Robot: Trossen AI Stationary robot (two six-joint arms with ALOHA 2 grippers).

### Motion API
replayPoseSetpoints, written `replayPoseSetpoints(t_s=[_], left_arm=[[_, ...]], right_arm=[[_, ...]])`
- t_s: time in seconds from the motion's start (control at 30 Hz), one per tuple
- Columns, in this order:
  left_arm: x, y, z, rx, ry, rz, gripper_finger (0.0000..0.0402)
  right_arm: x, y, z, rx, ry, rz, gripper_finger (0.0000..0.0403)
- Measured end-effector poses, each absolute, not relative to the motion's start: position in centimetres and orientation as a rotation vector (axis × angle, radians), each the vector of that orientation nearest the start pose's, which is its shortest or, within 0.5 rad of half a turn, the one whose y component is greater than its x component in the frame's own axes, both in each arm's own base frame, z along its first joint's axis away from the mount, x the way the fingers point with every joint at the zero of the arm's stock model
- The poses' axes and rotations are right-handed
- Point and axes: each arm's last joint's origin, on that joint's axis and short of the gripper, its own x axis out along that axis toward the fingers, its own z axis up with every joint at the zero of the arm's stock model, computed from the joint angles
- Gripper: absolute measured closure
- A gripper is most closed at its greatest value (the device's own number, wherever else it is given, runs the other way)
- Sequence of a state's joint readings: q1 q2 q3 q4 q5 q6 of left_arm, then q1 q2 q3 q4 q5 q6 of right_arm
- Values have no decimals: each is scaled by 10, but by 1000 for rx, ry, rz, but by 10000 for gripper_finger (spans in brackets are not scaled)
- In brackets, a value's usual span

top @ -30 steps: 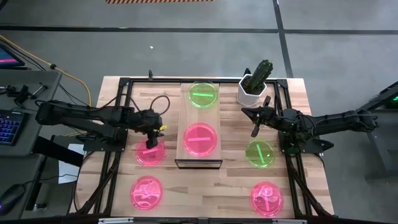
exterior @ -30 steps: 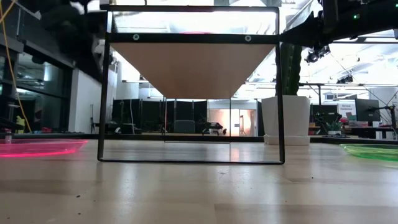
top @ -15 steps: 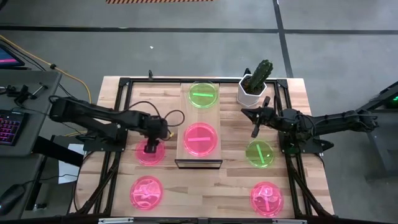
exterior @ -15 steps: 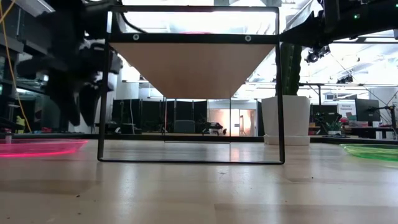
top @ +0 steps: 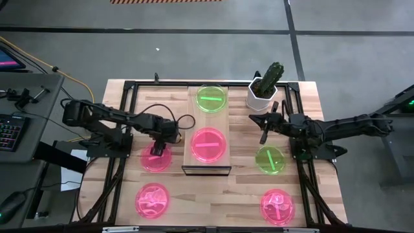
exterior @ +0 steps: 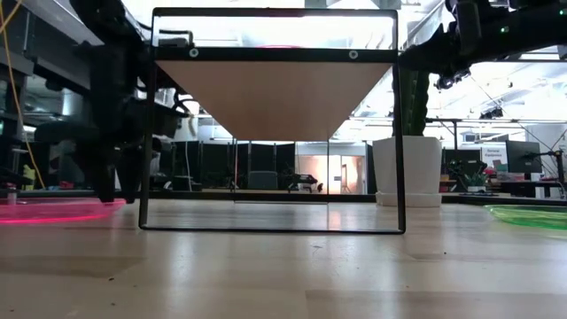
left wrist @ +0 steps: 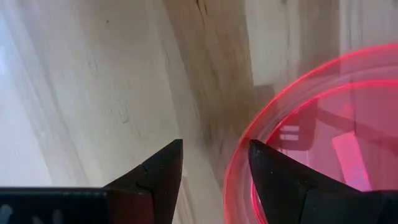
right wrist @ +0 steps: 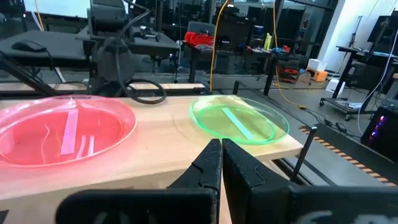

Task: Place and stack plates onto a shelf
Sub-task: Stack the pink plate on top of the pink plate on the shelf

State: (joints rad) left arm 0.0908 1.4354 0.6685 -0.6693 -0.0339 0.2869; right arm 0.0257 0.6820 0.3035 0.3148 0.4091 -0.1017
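Two plates lie flat on the shelf (top: 207, 123): a green one (top: 211, 98) at the far end and a pink one (top: 208, 144) nearer. On the table lie two pink plates (top: 157, 160) (top: 152, 199) left of the shelf, and a green (top: 270, 160) and a pink one (top: 277, 206) right of it. My left gripper (top: 157, 150) is open and low over the far rim of the upper-left pink plate (left wrist: 323, 130). One finger stands inside the rim, the other outside. My right gripper (top: 264, 133) is shut and hovers right of the shelf. My left gripper (left wrist: 214, 165) comes from above, pointing down, with its open fingers on either side of the pink plate's rim (left wrist: 249, 140). The plate lies flat on the table. Whether a finger touches it I cannot tell.
A white pot with a cactus (top: 262, 94) stands at the far right, close behind my right gripper. The shelf's dark frame (exterior: 146, 133) rises just right of my left gripper. Dark rails run along the table's left and right sides. Bare wood lies in front of the shelf.
My left gripper has come down from above onto the rim of the pink plate left of the shelf, reaching table height in the low view. The plates have stayed where they were.
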Motion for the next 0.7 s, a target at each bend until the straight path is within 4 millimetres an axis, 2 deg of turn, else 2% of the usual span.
replayPoseSetpoints(t_s=[0.27, 0.47, 0.57, 0.7], left_arm=[[216, 20, 137, 98, 1446, -195, 229], [216, 20, 137, 102, 1449, -192, 246], [215, 20, 137, 109, 1456, -194, 272], [213, 20, 136, 108, 1477, -202, 336]], right_arm=[[162, -7, 226, -121, 101, -379, 403], [162, -7, 227, -121, 100, -379, 403], [162, -7, 227, -121, 100, -379, 403], [162, -7, 227, -121, 99, -379, 403]])
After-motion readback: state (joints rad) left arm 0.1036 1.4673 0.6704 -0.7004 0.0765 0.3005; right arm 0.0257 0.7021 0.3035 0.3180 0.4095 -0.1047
